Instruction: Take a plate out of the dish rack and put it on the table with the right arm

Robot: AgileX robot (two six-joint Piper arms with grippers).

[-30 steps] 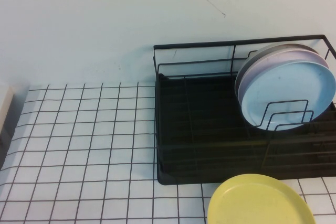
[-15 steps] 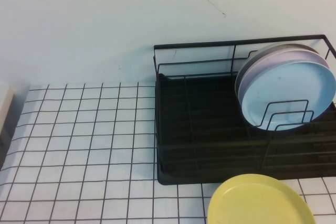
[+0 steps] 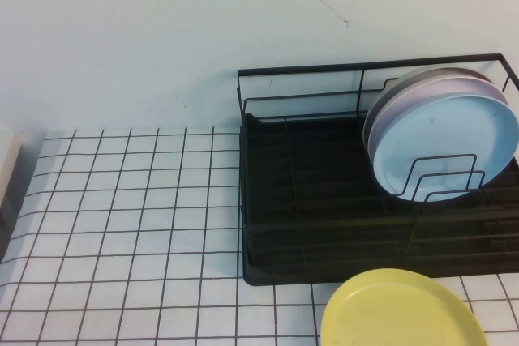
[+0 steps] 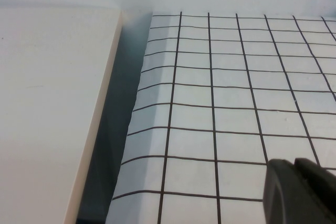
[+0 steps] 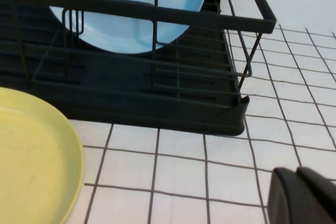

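A pale wall is backing the gridded white worktop (image 3: 122, 224). The yellow plate (image 3: 401, 311) is lying flat on it, just in front of the dish rack (image 3: 324, 200) and beside my right end effector (image 5: 303, 196); I cannot tell its fingers' state, nor my left end effector's (image 4: 299, 192), parked over bare grid. I judge placement done; I am already withdrawn. No writing is showing.

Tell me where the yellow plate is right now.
In the high view the yellow plate lies flat on the table at the near right, just in front of the dish rack, with neither tool on it.
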